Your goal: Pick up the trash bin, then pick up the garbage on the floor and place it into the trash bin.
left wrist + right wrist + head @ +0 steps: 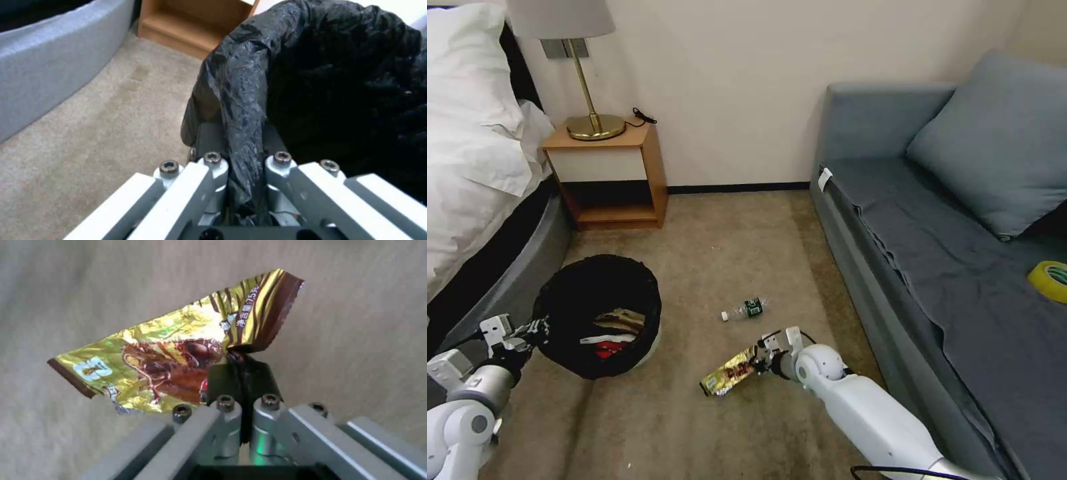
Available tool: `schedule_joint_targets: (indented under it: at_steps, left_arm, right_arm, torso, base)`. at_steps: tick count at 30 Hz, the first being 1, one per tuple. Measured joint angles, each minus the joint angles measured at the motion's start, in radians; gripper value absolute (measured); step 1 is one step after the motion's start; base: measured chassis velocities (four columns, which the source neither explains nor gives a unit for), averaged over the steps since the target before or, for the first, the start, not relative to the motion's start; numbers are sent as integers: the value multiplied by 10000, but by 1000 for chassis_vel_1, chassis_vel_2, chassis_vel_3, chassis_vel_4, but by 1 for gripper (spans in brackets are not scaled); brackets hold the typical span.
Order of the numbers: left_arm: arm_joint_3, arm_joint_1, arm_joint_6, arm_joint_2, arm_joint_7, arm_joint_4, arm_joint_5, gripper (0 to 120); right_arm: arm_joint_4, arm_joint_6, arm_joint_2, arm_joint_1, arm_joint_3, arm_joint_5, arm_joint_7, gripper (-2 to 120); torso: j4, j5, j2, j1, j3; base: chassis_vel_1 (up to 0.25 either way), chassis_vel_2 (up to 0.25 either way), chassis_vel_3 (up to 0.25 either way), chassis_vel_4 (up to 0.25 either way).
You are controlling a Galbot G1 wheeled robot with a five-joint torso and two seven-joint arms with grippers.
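At the left, the left gripper (537, 328) is clamped on the rim of the small round white trash bin lined with crinkled black plastic (597, 317), its fingers (213, 163) pinching a fold of liner and rim between them. The bin hangs tilted beside the grey bed base (514, 280), and a crumpled brown paper bag (620, 320) and a red-and-white packet (606, 347) lie inside. Further right, the small clear bottle with a green label (747, 308) lies on the beige carpet (707, 247), apart from both grippers. Right again, the right gripper (760, 357) is closed on one corner of the shiny gold-brown snack wrapper (178, 353), which juts out flat from the pads, apparently just above the carpet. Judging by that thin corner hold, the slick foil could slip free on the way across. The bin could also sag or swing if mostly liner is pinched, so the mouth may not sit under the wrapper at release.
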Motion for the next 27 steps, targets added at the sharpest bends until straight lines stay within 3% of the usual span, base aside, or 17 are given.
schedule_joint_targets:
  at_steps: [12,15,27]
  left_arm:
    - [479,-197,109,5,-45,320,237,4]
    - [710,-243,290,-4,-55,324,302,4]
    - [1167,-358,758,-179,-168,8,319,4]
  right_arm:
    - [1963,328,-1158,797,1407,729,545,0]
    - [3016,603,-1648,1141,1576,1334,745,0]
    - [5672,1045,-2258,2103,579,2599,1185,0]
  torso:
    - [-2,-2,0,0,-1]
    - [-2,-1,0,0,-1]
    - [-1,-2,1,0,-1]
  base:
    - [0,0,0,0]
    - [0,0,0,0]
    - [0,0,0,0]
